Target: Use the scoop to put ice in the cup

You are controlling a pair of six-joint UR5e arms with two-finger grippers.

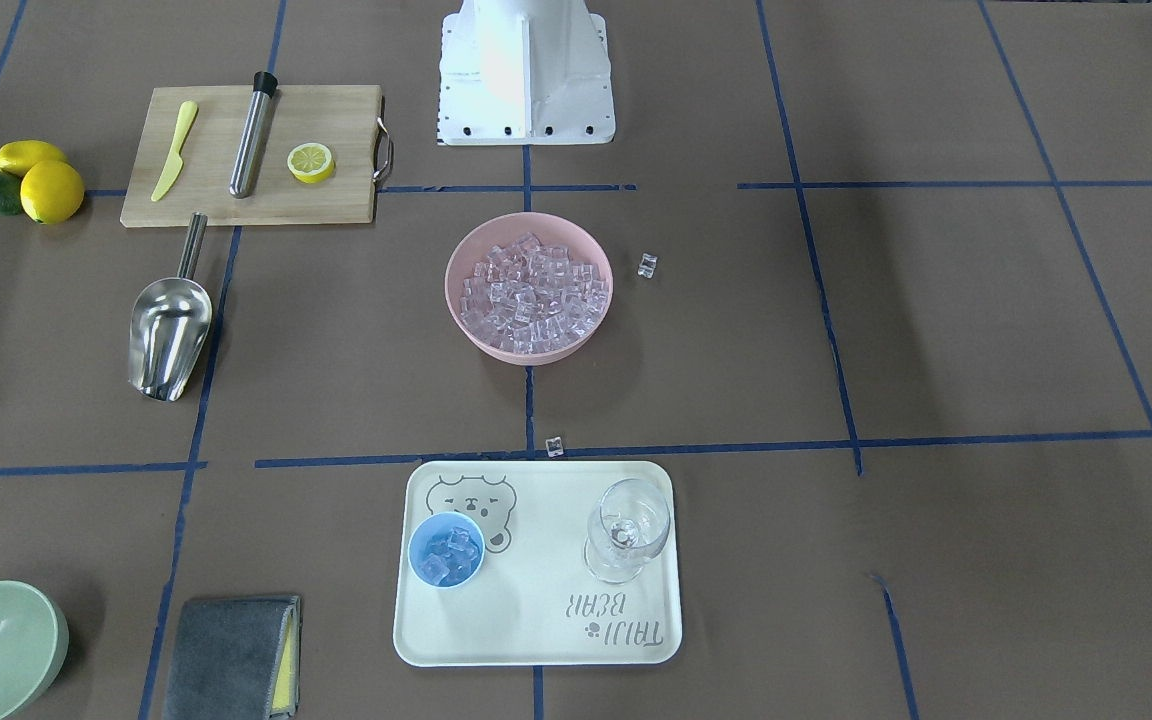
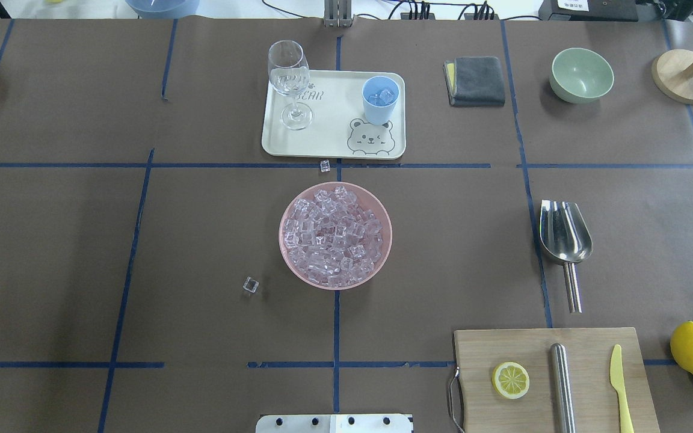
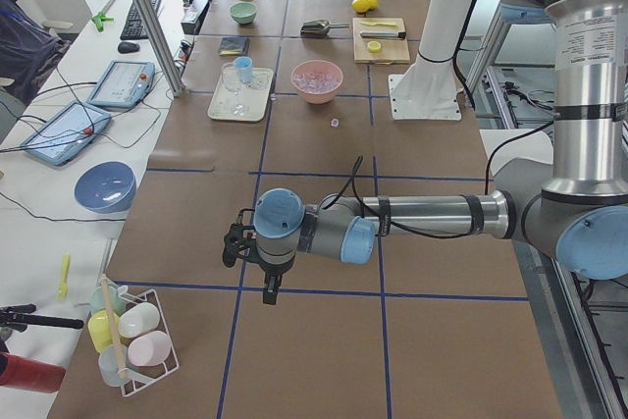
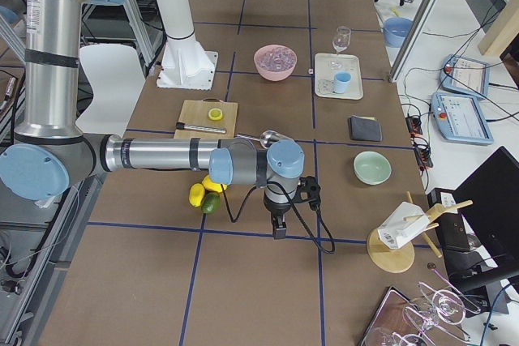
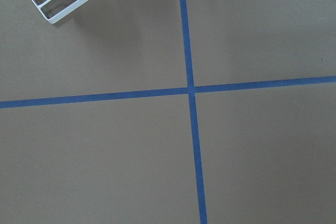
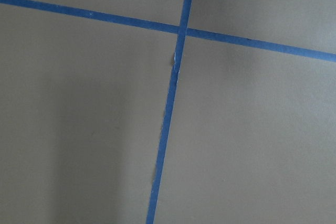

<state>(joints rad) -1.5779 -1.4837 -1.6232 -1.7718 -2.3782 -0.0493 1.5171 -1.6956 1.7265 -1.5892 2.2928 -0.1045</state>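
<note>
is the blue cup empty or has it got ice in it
Holds ice: a few clear cubes show inside the cup, which stands upright on the tray.

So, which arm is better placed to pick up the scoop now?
The right arm, probably. The scoop lies on the robot's right of the pink bowl, handle toward the robot; the left arm is at the far end.

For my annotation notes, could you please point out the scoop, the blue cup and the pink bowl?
scoop (image 2: 565, 231), overhead view, inside its trough.
blue cup (image 2: 379, 113), overhead view, outer wall.
pink bowl (image 2: 281, 237), overhead view, left rim.
</note>
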